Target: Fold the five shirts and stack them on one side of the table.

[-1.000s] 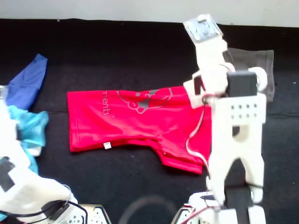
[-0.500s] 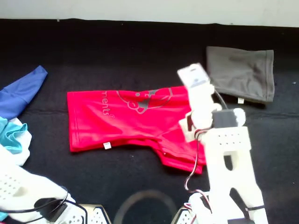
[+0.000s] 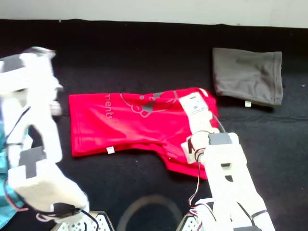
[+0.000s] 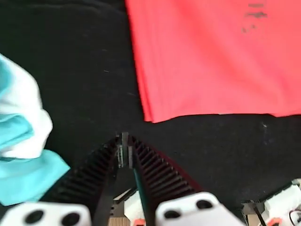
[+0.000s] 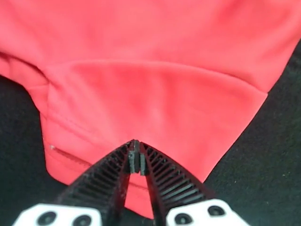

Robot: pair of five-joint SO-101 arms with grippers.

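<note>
Teal-and-white shirt (image 4: 21,136): bunched at the left edge of the table (image 3: 120,53), beside my left arm.
Left claw (image 4: 124,153): closed and empty, above bare table just off the red shirt's left corner.
Red shirt (image 3: 130,125): mid-table, flat, partly folded, with one sleeve sticking out toward me.
Right claw (image 5: 135,162): closed on nothing, over that sleeve.
Grey shirt (image 3: 248,77): folded, far right, apart from the red one.
Risk: closed tips pressing down would rumple the layers; pinching one layer would undo the fold.
In the way: my right arm lies over the red shirt's right end.

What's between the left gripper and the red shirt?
Bare black table lies between the left gripper and the red shirt, seen in the left wrist view.
</note>
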